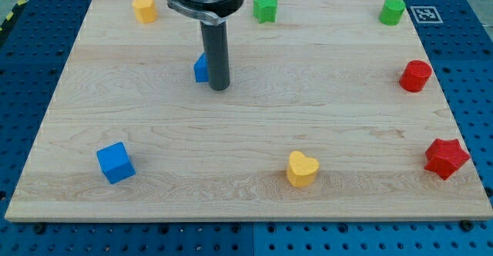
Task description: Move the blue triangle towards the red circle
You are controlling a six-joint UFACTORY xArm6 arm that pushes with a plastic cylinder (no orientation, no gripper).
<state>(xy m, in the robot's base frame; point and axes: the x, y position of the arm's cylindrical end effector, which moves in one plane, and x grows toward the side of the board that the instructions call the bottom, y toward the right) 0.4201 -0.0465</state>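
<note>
The blue triangle (201,69) sits in the upper middle-left of the wooden board (246,125), mostly hidden behind my rod. My tip (219,88) rests on the board right against the triangle's right side. The red circle (416,75) stands near the board's right edge, far to the view's right of the tip and the triangle.
A blue cube (115,163) is at lower left, a yellow heart (302,169) at lower middle, a red star (446,158) at lower right. Along the top edge are a yellow block (144,9), a green star (266,8) and a green block (392,11).
</note>
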